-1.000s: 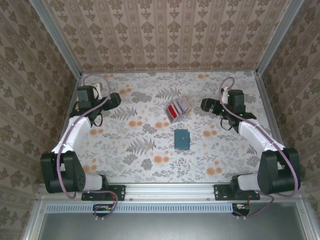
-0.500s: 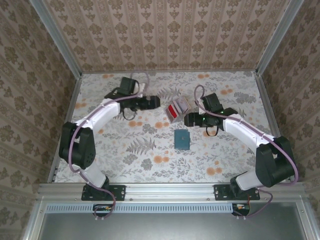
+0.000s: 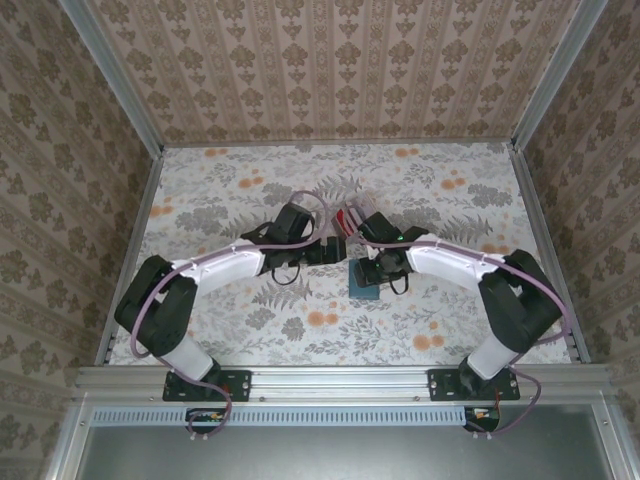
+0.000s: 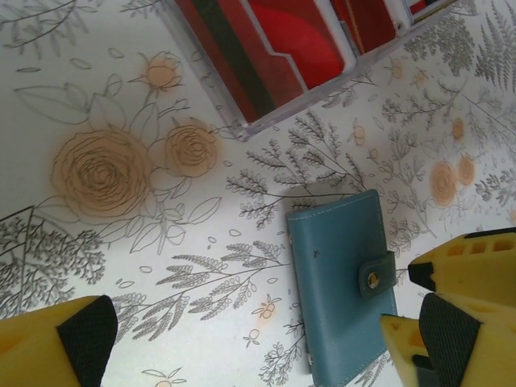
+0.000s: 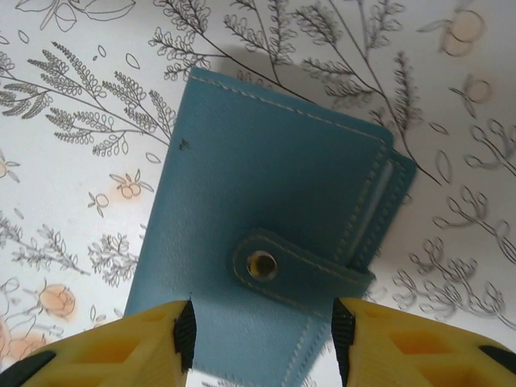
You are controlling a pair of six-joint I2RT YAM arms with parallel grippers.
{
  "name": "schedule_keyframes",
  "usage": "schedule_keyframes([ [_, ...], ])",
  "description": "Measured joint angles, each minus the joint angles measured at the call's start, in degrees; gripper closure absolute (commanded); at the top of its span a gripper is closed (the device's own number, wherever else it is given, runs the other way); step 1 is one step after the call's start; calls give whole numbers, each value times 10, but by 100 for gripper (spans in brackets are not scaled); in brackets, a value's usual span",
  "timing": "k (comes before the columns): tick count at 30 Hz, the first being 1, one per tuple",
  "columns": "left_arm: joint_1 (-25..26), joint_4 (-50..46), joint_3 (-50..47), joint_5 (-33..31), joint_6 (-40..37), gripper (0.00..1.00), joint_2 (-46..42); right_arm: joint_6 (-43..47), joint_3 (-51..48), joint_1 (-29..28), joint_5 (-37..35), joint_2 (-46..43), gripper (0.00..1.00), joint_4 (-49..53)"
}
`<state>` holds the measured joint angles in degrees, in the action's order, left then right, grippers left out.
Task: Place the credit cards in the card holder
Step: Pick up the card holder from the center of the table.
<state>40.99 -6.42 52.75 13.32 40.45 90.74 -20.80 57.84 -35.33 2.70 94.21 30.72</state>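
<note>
The card holder [image 5: 274, 201], a teal wallet, lies flat on the floral table with its snap strap fastened. It also shows in the left wrist view [image 4: 343, 282] and from above [image 3: 364, 282]. My right gripper [image 5: 262, 339] hovers just over its near end, jaws half narrowed and apart, nothing between them. My left gripper [image 4: 254, 343] stands wide open and empty over bare table left of the wallet. The red and white credit cards [image 4: 274, 40] stand inside a clear plastic box [image 3: 352, 220] just beyond the wallet.
Both arms meet at the table's middle, their wrists close together [image 3: 345, 255]. A yellow finger of the right gripper [image 4: 476, 266] shows next to the wallet's strap. Patterned walls ring the table on three sides.
Both arms have swung in from the far sides of the table to the centre, the right one over the wallet. The right jaws have narrowed from wide open to about half.
</note>
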Motion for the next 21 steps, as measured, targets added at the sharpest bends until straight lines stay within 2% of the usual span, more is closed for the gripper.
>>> schedule_keyframes([
  [6, 2, 13, -30, -31, 25, 0, -15, 14, 26, -10, -30, 42, 51, 9],
  [8, 2, 14, -30, -37, 26, 0, -15, 16, 28, -10, -37, 49, 55, 9],
  [11, 2, 19, -30, -43, 27, 0, -15, 21, 30, -10, -43, 53, 66, 10],
  [14, 2, 22, -28, -42, 27, 0, -11, 28, 40, -11, -45, 58, 82, 10],
  [18, 2, 22, -26, -42, 27, 0, -3, 40, 55, -13, -49, 69, 96, 14],
  [21, 2, 23, -26, -42, 27, 0, -2, 49, 56, -16, -53, 64, 100, 14],
])
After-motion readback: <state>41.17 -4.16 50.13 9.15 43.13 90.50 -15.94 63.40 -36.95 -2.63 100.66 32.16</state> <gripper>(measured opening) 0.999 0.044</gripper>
